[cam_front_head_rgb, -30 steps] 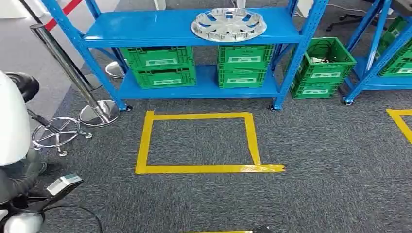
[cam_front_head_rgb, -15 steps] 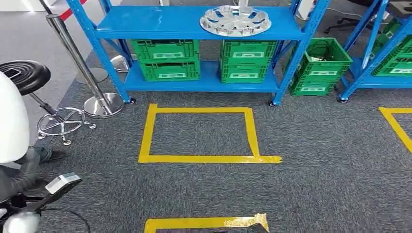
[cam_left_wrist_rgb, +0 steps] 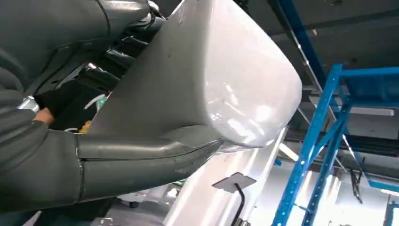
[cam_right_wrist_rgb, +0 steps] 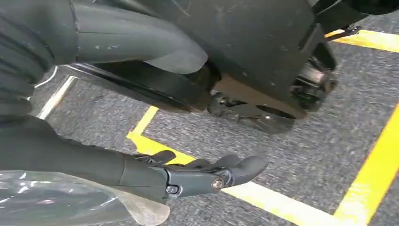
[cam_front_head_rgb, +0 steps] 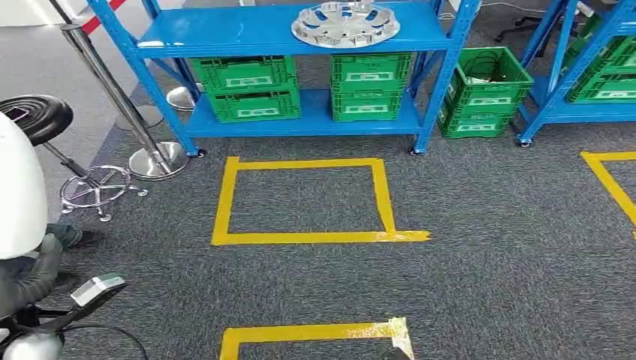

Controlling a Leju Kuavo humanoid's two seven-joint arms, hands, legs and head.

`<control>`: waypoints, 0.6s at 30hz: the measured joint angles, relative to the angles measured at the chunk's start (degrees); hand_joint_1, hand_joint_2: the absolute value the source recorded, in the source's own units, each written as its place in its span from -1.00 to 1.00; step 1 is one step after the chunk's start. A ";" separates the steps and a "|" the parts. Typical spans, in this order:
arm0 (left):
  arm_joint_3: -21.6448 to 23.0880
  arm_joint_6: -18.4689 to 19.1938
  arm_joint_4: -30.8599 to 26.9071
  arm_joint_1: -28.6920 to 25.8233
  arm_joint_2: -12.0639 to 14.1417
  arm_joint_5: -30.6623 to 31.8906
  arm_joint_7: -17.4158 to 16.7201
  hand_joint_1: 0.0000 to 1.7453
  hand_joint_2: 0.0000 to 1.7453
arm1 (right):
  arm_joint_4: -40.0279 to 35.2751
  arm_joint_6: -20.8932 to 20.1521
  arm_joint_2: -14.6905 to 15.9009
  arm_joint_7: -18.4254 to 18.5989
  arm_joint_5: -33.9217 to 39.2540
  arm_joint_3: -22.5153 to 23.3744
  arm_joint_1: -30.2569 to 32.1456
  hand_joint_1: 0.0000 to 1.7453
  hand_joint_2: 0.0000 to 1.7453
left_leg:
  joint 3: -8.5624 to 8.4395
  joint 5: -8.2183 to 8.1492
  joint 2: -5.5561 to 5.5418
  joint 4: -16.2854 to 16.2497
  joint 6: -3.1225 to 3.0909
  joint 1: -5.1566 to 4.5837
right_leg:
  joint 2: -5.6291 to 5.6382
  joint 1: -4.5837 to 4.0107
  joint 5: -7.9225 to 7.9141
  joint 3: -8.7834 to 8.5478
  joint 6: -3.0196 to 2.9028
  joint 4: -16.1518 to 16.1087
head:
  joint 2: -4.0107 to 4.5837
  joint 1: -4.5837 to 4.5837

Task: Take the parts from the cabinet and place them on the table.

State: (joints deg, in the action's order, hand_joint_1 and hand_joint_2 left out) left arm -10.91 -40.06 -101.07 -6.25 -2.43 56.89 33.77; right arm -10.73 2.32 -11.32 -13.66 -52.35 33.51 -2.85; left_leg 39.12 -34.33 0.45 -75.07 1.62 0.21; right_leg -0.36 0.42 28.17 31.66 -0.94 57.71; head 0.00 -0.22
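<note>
A silver wheel cover lies flat on the top board of the blue cabinet, straight ahead across the carpet. In the left wrist view my left hand hangs beside a glossy white shell. Its thick grey thumb stands apart from the darker fingers, and nothing is in it. My right hand hangs low over the grey carpet with its dark fingers stretched out and holds nothing.
Green crates fill the cabinet's lower shelf, and another crate stands on the floor beside it. A yellow tape square marks the carpet, with a second outline nearer. A black stool, a stanchion and a cabled device are at the left.
The whole picture has shifted, so the camera has moved. The cabinet sits higher and further left in frame, and a second yellow tape outline has come in at the bottom.
</note>
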 joint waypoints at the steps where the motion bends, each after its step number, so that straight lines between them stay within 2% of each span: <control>1: 0.00 0.00 0.00 -0.03 0.05 -0.02 -0.04 1.00 1.00 | 0.00 0.00 0.00 0.00 -0.06 0.00 0.01 -1.00 1.00 | -2.18 2.03 0.00 3.66 -0.24 -0.01 | 0.04 -0.09 -0.17 0.14 0.03 0.01 | 0.00 0.00; 3: 0.00 0.00 -0.18 -0.03 0.09 -0.07 -0.18 1.00 1.00 | 0.00 0.00 -0.07 0.00 -0.26 -0.11 -0.03 -1.00 1.00 | -8.48 6.59 -0.05 14.85 -1.08 -0.10 | 0.12 -0.17 -0.38 0.11 0.22 -0.01 | 0.00 0.00; 4: 0.00 0.00 -0.26 0.06 0.13 -0.07 -0.18 1.00 1.00 | 0.00 0.00 -0.13 0.00 -0.28 -0.22 0.00 -1.00 1.00 | -9.80 5.61 -0.05 17.34 -1.51 -0.30 | 0.10 -0.36 -0.54 0.27 0.46 0.01 | 0.00 -0.06; 7: 0.04 0.00 -0.33 -0.10 0.15 -0.04 -0.20 1.00 1.00 | 0.00 0.07 -0.13 -0.04 -0.44 -0.50 -0.16 -1.00 1.00 | -9.10 6.14 -0.06 17.73 -1.97 -0.68 | -0.02 -0.23 -1.21 0.95 1.50 -0.02 | 0.00 -0.02; 8: 0.04 0.00 -0.35 -0.10 0.13 -0.07 -0.33 1.00 1.00 | 0.00 0.07 -0.13 -0.04 -0.52 -0.57 -0.15 -1.00 1.00 | -9.02 6.56 -0.08 18.17 -2.46 -0.54 | -0.03 -0.34 -1.47 0.90 1.93 -0.21 | 0.00 -0.02; 9: 0.04 0.00 -0.42 -0.07 0.11 -0.07 -0.35 1.00 1.00 | 0.00 0.07 -0.13 -0.02 -0.68 -0.63 -0.13 -1.00 1.00 | -9.16 7.19 0.03 18.86 -2.82 0.02 | 0.09 -0.28 -0.95 1.49 2.14 0.10 | 0.00 -0.02; 10: 0.04 0.00 -0.44 -0.02 0.11 -0.07 -0.44 1.00 1.00 | 0.00 0.07 -0.13 -0.02 -0.85 -0.81 -0.11 -1.00 1.00 | -8.98 7.45 0.03 19.03 -3.08 -0.03 | 0.24 -0.34 0.71 2.20 2.39 1.60 | 0.02 -0.29; 11: 0.02 0.00 -0.44 -0.03 0.11 -0.07 -0.53 1.00 1.00 | 0.00 0.07 -0.13 -0.02 -1.05 -1.00 -0.14 -1.00 1.00 | -8.63 7.67 0.03 19.01 -3.38 -0.02 | 0.26 -0.27 3.05 3.66 2.61 5.06 | 0.00 -0.55; 12: 0.02 0.00 -0.44 -0.09 0.11 -0.07 -0.70 1.00 1.00 | 0.00 0.04 -0.13 0.00 -1.20 -1.05 -0.17 -1.00 1.00 | -8.23 7.88 -0.14 18.95 -3.45 -0.08 | 0.25 -0.15 5.72 5.81 2.80 10.28 | 0.00 -0.61; 13: 0.02 0.00 -0.44 -0.06 0.11 -0.07 -0.70 1.00 1.00 | 0.00 0.04 -0.13 0.04 -1.38 -1.12 -0.18 -1.00 1.00 | -7.87 8.13 -0.25 18.89 -3.45 -0.13 | 0.26 -0.16 7.58 7.61 2.95 14.65 | 0.00 -0.61; 14: 0.02 0.00 -0.44 -0.07 0.11 -0.07 -0.70 1.00 1.00 | 0.00 0.04 -0.13 0.22 -1.55 -1.29 -0.31 -1.00 1.00 | -7.53 8.35 -0.45 18.82 -3.42 -0.16 | 0.25 -0.17 8.48 8.77 3.03 17.75 | 0.00 -0.66; 15: 0.02 0.00 -0.44 -0.07 0.11 -0.07 -0.72 1.00 1.00 | 0.00 0.07 -0.13 0.61 -1.79 -1.42 -0.42 -1.00 1.00 | -7.32 8.50 -0.79 18.75 -3.35 -0.17 | 0.26 -0.17 7.77 8.36 3.00 17.59 | 0.00 -0.57; 16: 0.02 0.00 -0.44 -0.05 0.11 -0.07 -0.74 1.00 1.00 | 0.00 0.09 -0.13 1.01 -1.90 -1.46 -0.42 -1.00 1.00 | -7.24 8.58 -1.34 18.69 -3.25 -0.18 | 0.29 -0.17 5.84 6.32 2.91 14.67 | 0.00 -0.61; 17: 0.02 0.00 -0.44 -0.02 0.11 -0.07 -0.79 1.00 1.00 | 0.00 0.11 -0.09 1.12 -2.06 -1.53 -0.28 -1.00 1.00 | -7.20 8.66 -1.97 18.57 -3.13 -0.17 | 0.59 -0.18 3.34 3.29 2.70 9.48 | 0.00 -0.63; 18: 0.04 0.00 -0.44 -0.02 0.11 -0.07 -0.81 1.00 1.00 | 0.00 0.11 -0.09 1.25 -2.14 -1.62 -0.12 -1.00 1.00 | -7.17 8.73 -2.58 18.41 -3.01 -0.17 | 1.82 -0.16 1.15 0.18 2.38 3.98 | 0.00 -0.68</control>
State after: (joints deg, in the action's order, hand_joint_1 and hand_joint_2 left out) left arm -10.86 -40.06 -101.50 -6.27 -2.32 56.83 32.96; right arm -10.73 2.43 -11.41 -12.41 -54.49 31.89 -2.97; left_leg 31.95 -25.60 -2.14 -56.66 -1.38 0.04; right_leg 1.46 0.26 29.31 31.83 1.45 61.70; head 0.00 -0.90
